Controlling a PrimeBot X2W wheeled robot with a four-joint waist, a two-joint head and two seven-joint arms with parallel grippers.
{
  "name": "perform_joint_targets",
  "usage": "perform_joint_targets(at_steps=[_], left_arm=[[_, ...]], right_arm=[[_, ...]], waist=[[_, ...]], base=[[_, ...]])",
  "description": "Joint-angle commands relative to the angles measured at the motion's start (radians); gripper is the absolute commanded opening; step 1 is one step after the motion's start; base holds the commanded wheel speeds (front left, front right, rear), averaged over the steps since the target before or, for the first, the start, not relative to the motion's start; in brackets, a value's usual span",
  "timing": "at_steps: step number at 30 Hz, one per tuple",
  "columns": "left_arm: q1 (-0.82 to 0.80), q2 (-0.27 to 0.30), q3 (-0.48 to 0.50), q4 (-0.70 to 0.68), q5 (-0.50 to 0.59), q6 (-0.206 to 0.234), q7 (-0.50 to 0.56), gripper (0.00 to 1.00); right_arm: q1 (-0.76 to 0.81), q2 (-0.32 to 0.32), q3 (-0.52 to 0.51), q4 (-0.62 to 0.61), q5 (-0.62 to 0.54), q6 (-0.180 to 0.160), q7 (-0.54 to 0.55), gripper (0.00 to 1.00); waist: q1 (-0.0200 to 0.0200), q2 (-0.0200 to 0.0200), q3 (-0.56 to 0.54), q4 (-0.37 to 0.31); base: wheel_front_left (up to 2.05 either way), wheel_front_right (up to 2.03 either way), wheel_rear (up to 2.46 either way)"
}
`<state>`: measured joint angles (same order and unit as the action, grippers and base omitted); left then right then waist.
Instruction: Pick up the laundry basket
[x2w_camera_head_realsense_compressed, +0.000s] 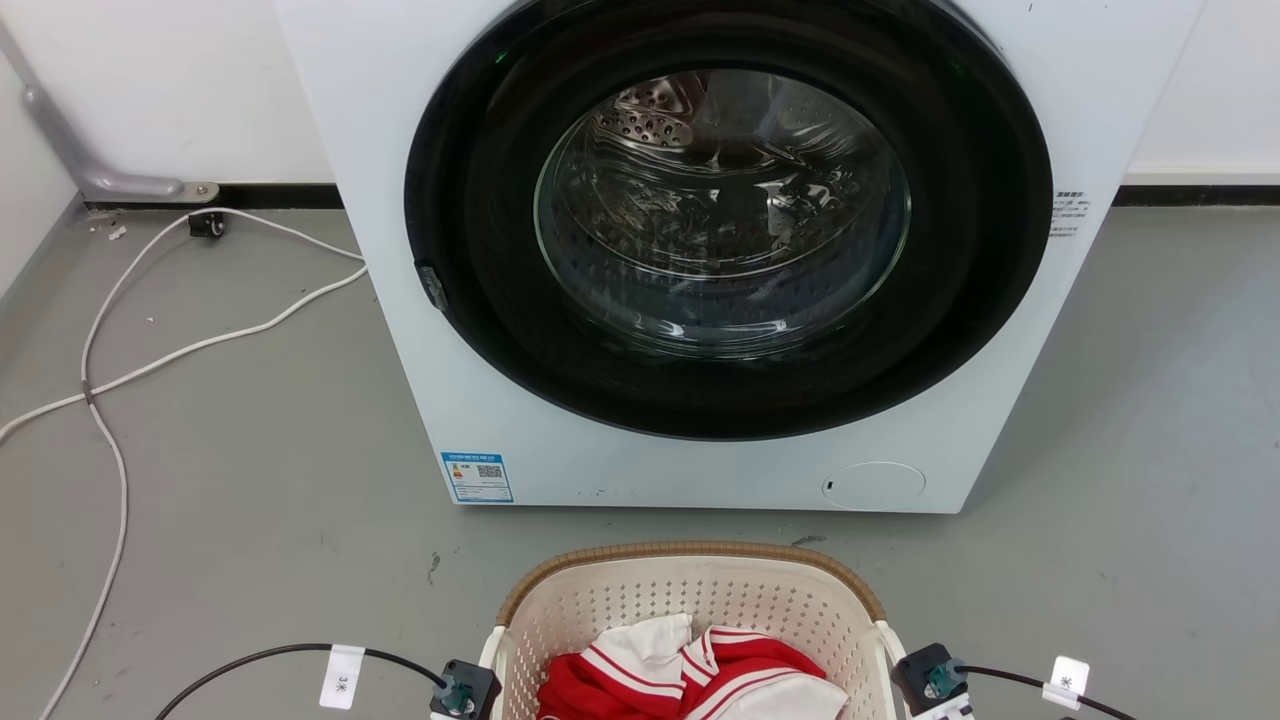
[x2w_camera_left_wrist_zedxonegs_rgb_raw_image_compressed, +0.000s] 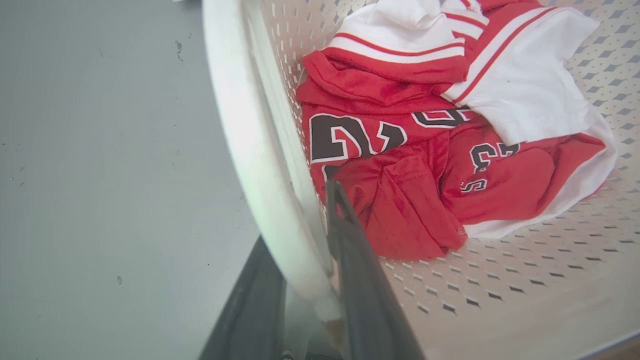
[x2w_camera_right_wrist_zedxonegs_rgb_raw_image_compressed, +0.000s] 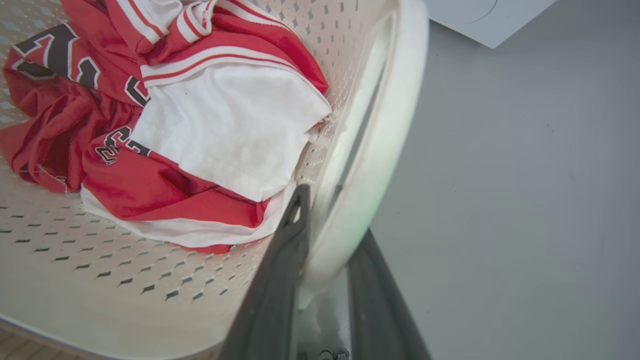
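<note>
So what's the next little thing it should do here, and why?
Probably raise both arms together, slowly and level. The left gripper and right gripper each straddle a white side handle of the laundry basket, one finger inside, one outside. Whether they are fully clamped I cannot tell, so lift gently; red and white clothes add weight.
</note>
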<state>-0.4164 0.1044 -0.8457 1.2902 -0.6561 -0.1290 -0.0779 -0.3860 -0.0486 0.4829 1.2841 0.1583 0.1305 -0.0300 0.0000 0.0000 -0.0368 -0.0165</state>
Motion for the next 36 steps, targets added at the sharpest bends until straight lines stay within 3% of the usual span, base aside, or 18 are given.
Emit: perform_joint_targets(at_steps=[1,36], left_arm=[[-0.008,0.016,-0.004,-0.003,0.002,0.001,-0.011,0.0],[-0.008,0.018,-0.028,-0.003,-0.024,0.005,-0.012,0.0]], right_arm=[[0.013,-0.015,0.01,0.007,-0.001,0.0,0.007,0.0],[0.016,-0.02,0.022,0.008,0.009,0.0,0.007,0.0]], waist=[[0.0,0.0,0.0,0.0],[0.0,0.0,0.002,-0.003]], base=[[0.0,0.0,0.0],[0.0,0.0,0.0]])
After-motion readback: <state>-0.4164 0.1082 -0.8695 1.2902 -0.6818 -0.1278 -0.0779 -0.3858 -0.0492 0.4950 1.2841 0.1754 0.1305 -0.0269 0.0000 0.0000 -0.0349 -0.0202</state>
